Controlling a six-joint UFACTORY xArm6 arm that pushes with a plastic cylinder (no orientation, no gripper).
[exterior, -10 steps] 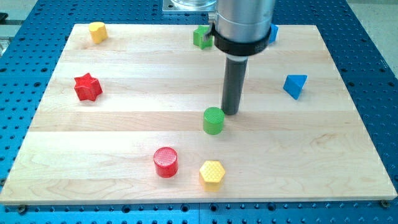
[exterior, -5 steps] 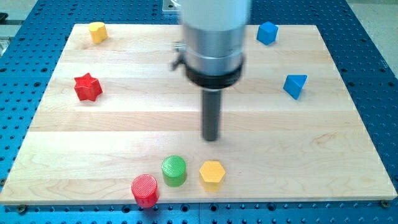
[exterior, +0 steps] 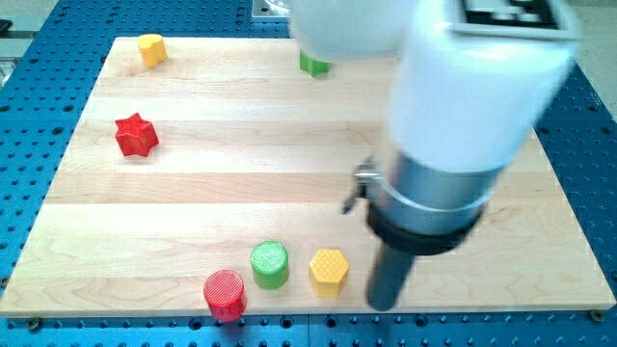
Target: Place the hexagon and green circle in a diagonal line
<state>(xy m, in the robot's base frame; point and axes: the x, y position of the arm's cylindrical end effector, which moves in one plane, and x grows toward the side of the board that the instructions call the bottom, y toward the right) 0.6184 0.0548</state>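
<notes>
Resting our tip (exterior: pixel 383 306) low right of centre, a bare rod gripping nothing | yellow plastic hexagon block (exterior: pixel 329 269) just left of it, slightly higher | green ridged circle block (exterior: pixel 269 264) further left, level with it, so we judge one needs shifting up-frame for a diagonal.

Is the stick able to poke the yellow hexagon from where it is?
Probably yes. My tip sits just to the view's right of the yellow hexagon, with only bare board between them. The green circle is on the hexagon's far side, so nothing blocks the way.
</notes>
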